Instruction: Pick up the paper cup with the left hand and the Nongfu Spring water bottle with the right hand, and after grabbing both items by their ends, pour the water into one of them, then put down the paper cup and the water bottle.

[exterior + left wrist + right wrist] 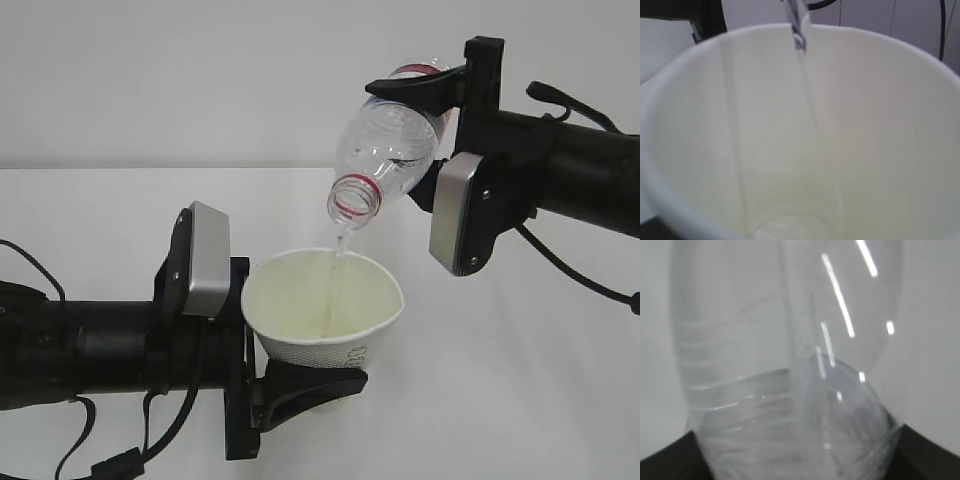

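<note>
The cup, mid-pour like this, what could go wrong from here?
The water falls in a thin stream near the back of the cup; a small drift of the bottle could send it over the rim. The left gripper holds the cup only by its side wall, so added weight may tip it.

The cup (322, 315) is white outside with faint grey print on its wall at about four o'clock — cream inside. The bottle (385, 150) is clear and ribbed, with a red ring at its neck and a sliver of red label at twelve o'clock. The water (338, 262) runs colourless. The table (520, 400) is plain white; both arms are black with grey plates.
</note>
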